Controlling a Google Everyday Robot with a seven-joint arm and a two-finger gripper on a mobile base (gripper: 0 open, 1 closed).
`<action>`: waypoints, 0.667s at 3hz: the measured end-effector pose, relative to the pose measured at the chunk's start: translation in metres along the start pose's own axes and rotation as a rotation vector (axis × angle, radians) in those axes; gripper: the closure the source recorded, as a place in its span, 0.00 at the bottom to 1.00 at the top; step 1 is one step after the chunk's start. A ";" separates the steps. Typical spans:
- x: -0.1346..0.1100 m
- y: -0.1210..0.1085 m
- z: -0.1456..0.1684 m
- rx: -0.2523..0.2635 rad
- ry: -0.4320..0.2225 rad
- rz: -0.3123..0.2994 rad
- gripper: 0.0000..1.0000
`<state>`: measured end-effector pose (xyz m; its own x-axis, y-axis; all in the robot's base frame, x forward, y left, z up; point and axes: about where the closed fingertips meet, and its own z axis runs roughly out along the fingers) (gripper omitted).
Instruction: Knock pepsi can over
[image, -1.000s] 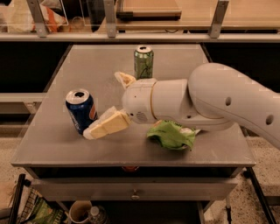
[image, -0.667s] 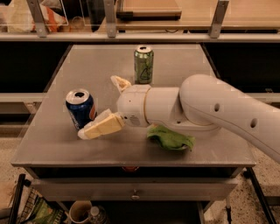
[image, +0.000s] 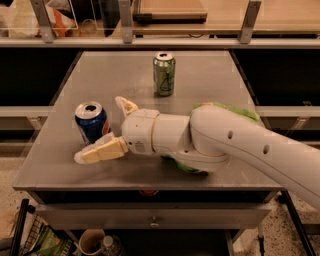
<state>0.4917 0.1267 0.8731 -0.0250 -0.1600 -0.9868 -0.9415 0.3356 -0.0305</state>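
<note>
The pepsi can (image: 91, 122), dark blue with a red-and-white logo and a silver top, stands upright on the left part of the grey table (image: 210, 75). My gripper (image: 105, 127) is open, with one cream finger (image: 100, 150) low in front of the can and the other (image: 125, 106) behind and to its right. The can sits between the two fingers, close to the front one. My white arm reaches in from the right across the table.
A pale green can (image: 164, 74) stands upright at the middle back of the table. A crumpled green bag (image: 227, 111) lies mostly hidden under my arm. The table's front edge is close below the gripper. Shelving and rails run behind the table.
My arm has moved left toward the pepsi can, and the open fingers now straddle it. The can still stands upright in the same place.
</note>
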 end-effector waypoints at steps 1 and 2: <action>0.000 0.004 0.008 -0.023 -0.031 -0.017 0.17; -0.004 0.005 0.013 -0.045 -0.045 -0.055 0.41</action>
<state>0.4917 0.1413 0.8750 0.0413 -0.1350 -0.9900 -0.9554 0.2848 -0.0787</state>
